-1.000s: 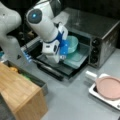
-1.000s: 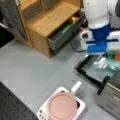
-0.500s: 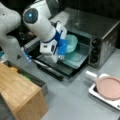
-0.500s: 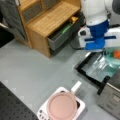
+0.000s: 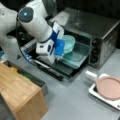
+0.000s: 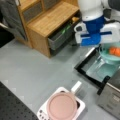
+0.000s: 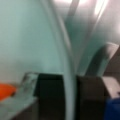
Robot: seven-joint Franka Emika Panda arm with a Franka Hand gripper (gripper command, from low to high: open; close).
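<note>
I have the gripper (image 7: 68, 96) closed down on the rim of the teal bowl (image 5: 68, 43). In the wrist view its two dark fingers (image 7: 48, 96) stand one on each side of the thin rim wall, one inside the bowl and one outside, with no gap showing between pad and wall. I judge it a firm pinch on the rim, the fingers only as far apart as the wall is thick.

The bowl sits at the mouth of the toaster oven (image 5: 100, 32), over the glass tray (image 5: 76, 58) that rests on the lowered oven door (image 5: 53, 71). In a front view the bowl (image 6: 110, 53) lies just below and to that view's right of the gripper (image 6: 100, 47), so the held point is on the near side of the rim and the body of the bowl extends away from the wrist toward the oven. An orange object (image 6: 115, 50) lies inside the bowl, and it shows at the wrist view's left edge (image 7: 6, 91).

Elsewhere on the bench (image 6: 32, 72): a pink pan (image 6: 62, 107) on a white scale-like base, well apart from the oven, and a wooden cabinet (image 6: 47, 21) with an open drawer (image 6: 61, 35) beside the oven door.
</note>
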